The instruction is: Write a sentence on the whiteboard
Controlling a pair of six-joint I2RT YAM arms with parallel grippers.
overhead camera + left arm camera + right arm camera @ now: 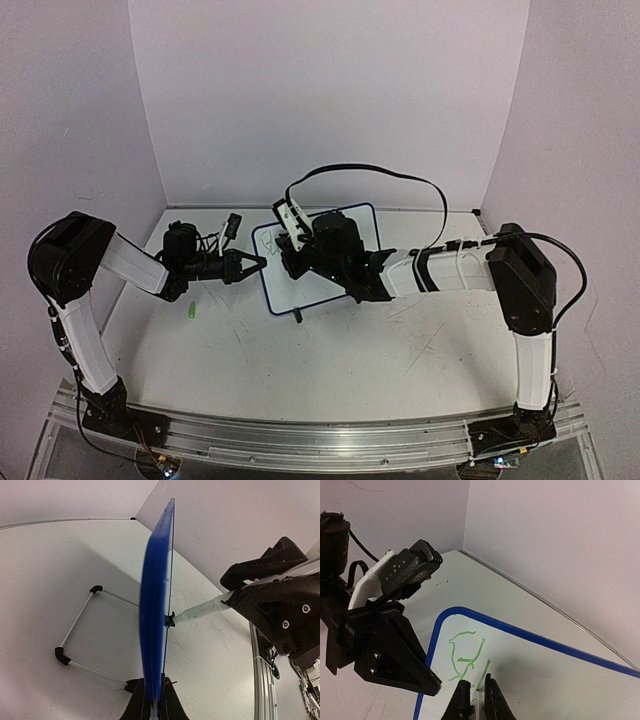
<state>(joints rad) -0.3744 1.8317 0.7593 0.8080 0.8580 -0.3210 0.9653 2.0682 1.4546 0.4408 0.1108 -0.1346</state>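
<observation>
The whiteboard (pixel 330 275), white with a blue frame, stands tilted at the table's middle. Its left edge is clamped in my left gripper (pixel 258 263), shut on the frame (pixel 152 605) that shows edge-on between the jaws of that gripper (pixel 153 679). My right gripper (pixel 476 679) is shut on a slim white marker (pixel 479 702), whose tip touches the board face (pixel 170 620). The sentence (pixel 467 652) is a few green strokes near the board's upper left corner (pixel 445 617). In the top view my right gripper (pixel 292 258) hangs over that corner and leaves the strokes faintly in sight.
A small green cap (pixel 188 312) lies on the table left of the board, under the left arm. A thin wire stand (pixel 75 630) props the board from behind, and a black foot (pixel 298 315) shows at its near edge. White walls (pixel 330 100) close the back and sides.
</observation>
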